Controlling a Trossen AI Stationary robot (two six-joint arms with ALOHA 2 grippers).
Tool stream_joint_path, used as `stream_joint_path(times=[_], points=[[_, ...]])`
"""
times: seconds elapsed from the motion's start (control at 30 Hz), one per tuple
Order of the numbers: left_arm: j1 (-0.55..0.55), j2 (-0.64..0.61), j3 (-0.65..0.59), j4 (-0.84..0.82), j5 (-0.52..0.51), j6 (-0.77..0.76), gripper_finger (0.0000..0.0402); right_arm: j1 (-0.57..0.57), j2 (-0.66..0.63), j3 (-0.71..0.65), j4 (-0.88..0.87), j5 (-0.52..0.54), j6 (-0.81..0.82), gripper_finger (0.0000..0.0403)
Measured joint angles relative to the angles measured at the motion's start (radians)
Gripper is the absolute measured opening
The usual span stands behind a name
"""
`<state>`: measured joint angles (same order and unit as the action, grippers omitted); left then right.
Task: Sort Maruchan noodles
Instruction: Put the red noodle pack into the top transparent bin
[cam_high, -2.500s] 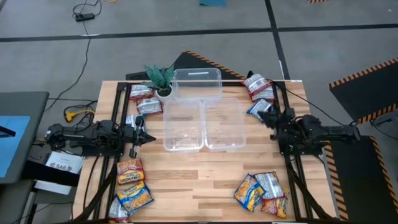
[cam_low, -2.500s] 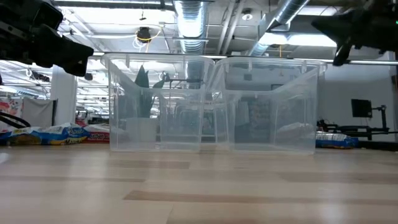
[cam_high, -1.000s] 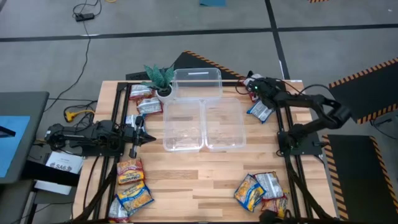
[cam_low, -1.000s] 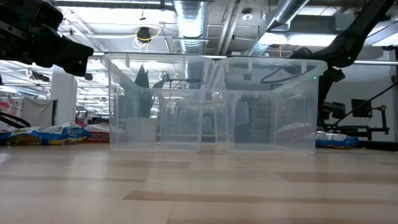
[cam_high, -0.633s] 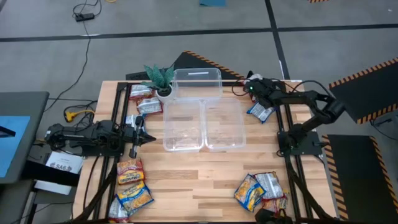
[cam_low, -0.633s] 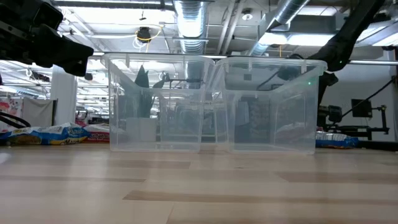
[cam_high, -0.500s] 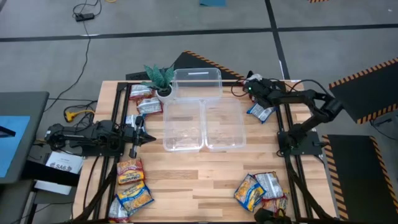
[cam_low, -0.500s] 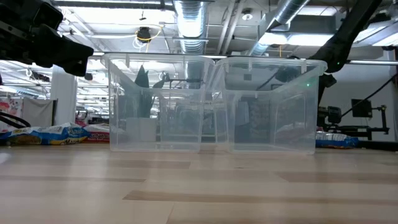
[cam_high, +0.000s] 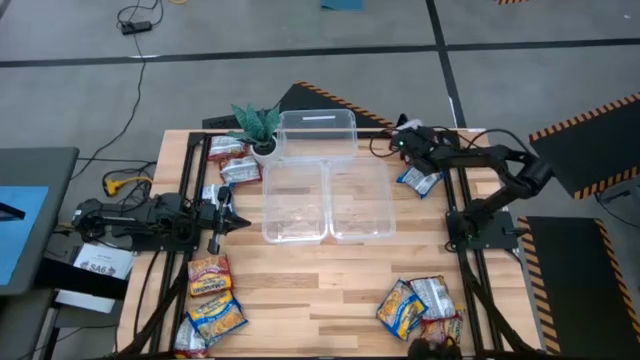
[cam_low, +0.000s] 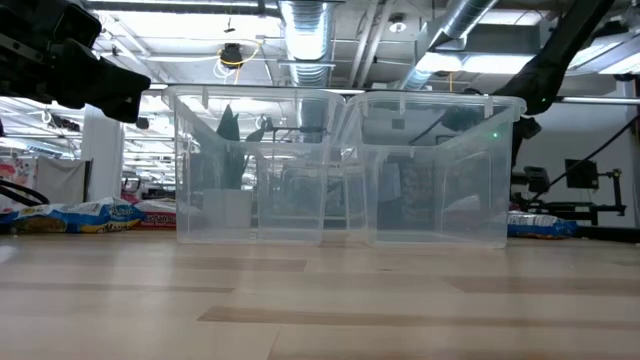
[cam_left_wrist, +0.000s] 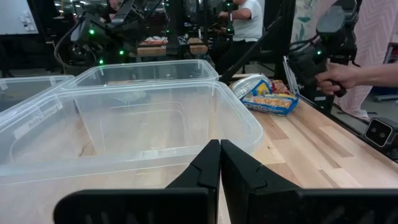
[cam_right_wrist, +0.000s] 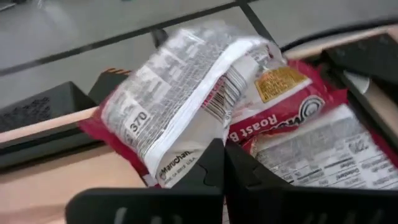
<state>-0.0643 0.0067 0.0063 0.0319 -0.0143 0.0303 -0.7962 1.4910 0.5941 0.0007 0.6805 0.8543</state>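
Maruchan noodles lie in four loose clusters on a wooden table (cam_high: 330, 280), seen from above: red-and-silver packets (cam_high: 230, 160) at the far left corner beside a small potted plant (cam_high: 256, 124), yellow packets (cam_high: 212, 300) at the near left, a mixed pile (cam_high: 420, 305) at the near right, and red and blue packets at the far right. Three clear plastic bins (cam_high: 328, 200) sit empty in the middle.

The right gripper (cam_high: 405, 143) reaches over the far-right cluster. In its wrist view the two dark fingers (cam_right_wrist: 205, 171) are pressed together, nipping the lower edge of a red-and-silver packet (cam_right_wrist: 186, 102) that is tilted up on its side, printed back showing. Another red packet (cam_right_wrist: 298, 130) lies flat just beside it.

The left gripper (cam_high: 225, 212) waits beside the left bin, its fingers (cam_left_wrist: 214, 168) closed on nothing.

These packets look light, with thin crinkly wrappers that are likely slippery, around a brittle noodle block. A pinch on the sealed edge seems safest, since squeezing the middle could crack the noodles. With so little wrapper caught, the packet may swing or slip loose when lifted.
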Motion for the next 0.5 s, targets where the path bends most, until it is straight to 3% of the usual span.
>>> stream_joint_path(times=[0.5], points=[[0.000,0.000,0.000,0.000,0.000,0.000,0.0000,0.116,-0.436,0.000,-0.027,0.054,-0.254,0.0006]])
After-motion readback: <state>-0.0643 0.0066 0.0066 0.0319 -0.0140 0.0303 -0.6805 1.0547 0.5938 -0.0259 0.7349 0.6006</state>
